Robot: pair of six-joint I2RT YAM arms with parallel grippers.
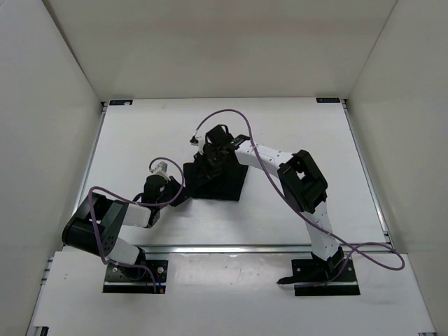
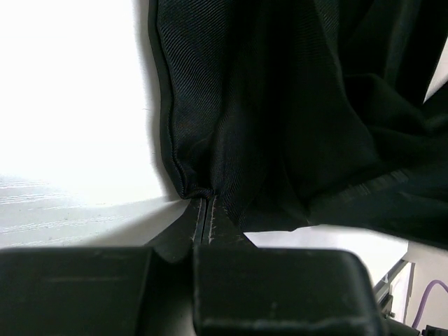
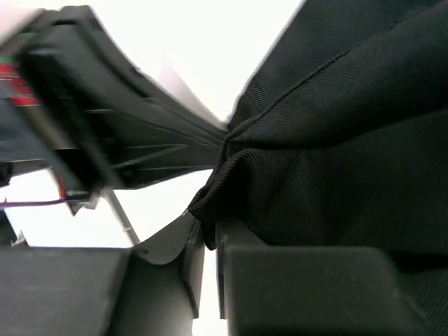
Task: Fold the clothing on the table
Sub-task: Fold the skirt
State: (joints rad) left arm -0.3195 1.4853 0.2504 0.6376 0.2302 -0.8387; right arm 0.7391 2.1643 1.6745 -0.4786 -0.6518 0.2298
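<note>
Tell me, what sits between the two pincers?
The black clothing, pinched by the left pincer and the right pincer; the top view shows it.

Bare table (image 1: 308,133) stretches far and right of the clothing (image 1: 224,185) — walls (image 1: 49,140) close three sides.

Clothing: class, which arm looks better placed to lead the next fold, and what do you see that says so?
Probably left: the left claw is shut on a hemmed corner of the clothing, with the table showing beside it. The right claw pinches a bunched ridge, its arm stretched far out.
</note>
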